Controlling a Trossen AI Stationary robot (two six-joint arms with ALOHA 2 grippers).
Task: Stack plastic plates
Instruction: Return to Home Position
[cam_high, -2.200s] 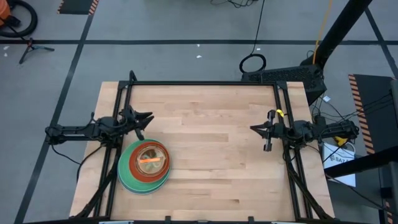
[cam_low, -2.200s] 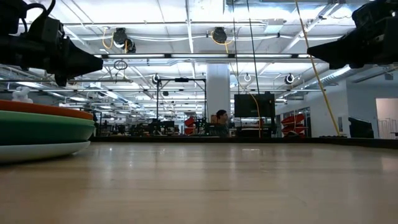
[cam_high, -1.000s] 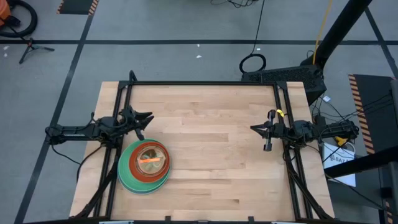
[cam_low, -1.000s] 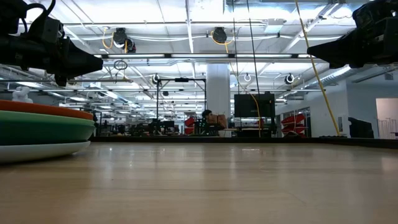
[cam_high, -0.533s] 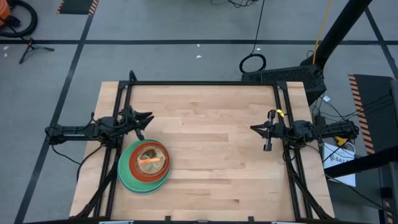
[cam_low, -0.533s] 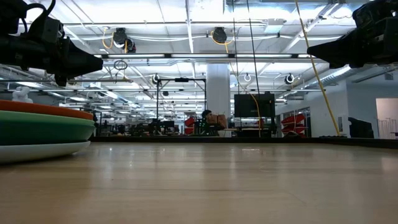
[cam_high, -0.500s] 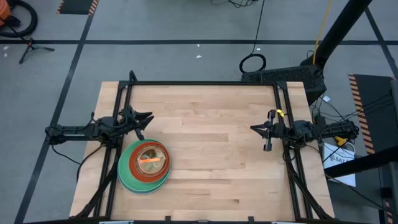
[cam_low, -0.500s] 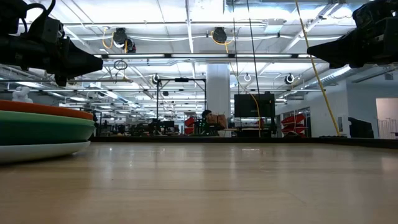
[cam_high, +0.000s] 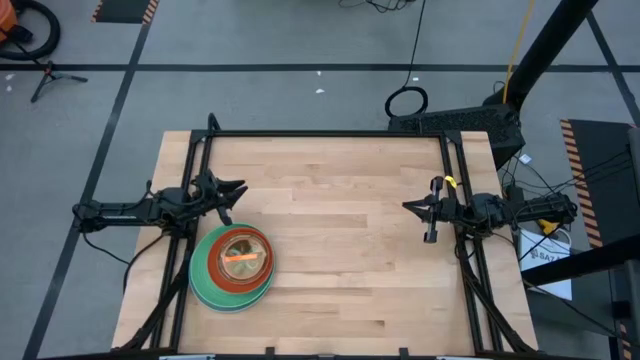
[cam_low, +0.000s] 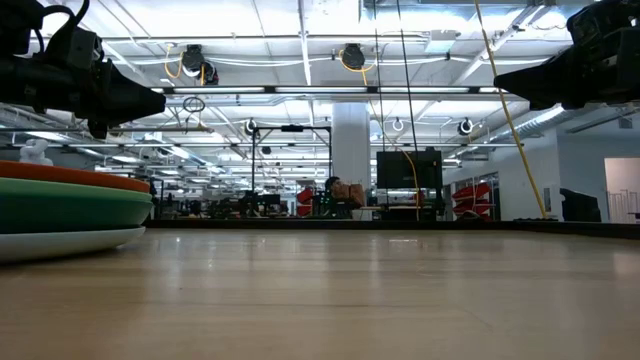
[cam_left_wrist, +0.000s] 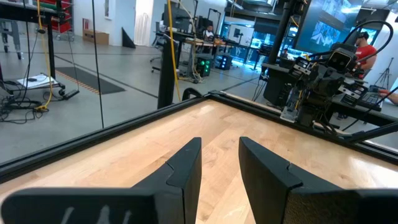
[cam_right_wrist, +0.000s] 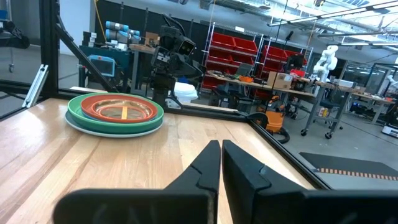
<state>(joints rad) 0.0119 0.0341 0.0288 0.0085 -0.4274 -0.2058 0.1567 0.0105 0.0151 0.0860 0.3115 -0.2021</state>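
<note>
Nested plate stack (cam_high: 233, 266) near table's left-front corner

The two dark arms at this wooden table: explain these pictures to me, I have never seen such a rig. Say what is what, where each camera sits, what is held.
It is a robot: two dark jointed arms, each ending in a two-finger gripper. The high view looks straight down on the light wooden table: the left gripper hangs at one side, the right gripper opposite. The low view looks level across the tabletop. Each wrist view looks forward past one arm's own fingers. One stack of round plastic plates, green rims outermost, red-orange inside, lies near the left gripper. Neither gripper holds anything; the left fingers are parted, the right closed.
</note>
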